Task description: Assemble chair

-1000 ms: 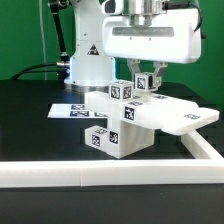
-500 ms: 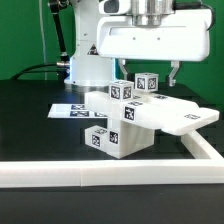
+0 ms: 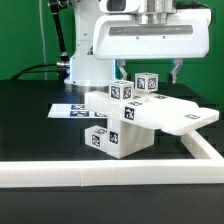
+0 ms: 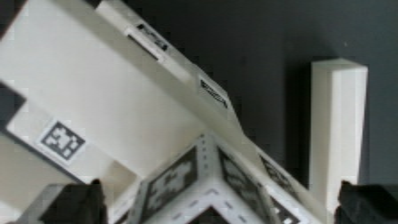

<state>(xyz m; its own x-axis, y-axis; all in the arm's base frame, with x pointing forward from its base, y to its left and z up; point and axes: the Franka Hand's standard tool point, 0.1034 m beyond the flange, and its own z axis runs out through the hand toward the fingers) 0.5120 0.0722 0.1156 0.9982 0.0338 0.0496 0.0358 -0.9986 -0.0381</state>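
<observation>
Fingers spread apart either side of the small cube on the chair; close on it again and turn it

The arm was white, with rounded glossy shells and a small black triangular warning mark on its base column. A metal-grey cylindrical flange sat above the wide, boxy white body of the tool, from whose underside two slim grey fingers projected. In the wrist view the fingertips appeared as blurred black blocks.
</observation>
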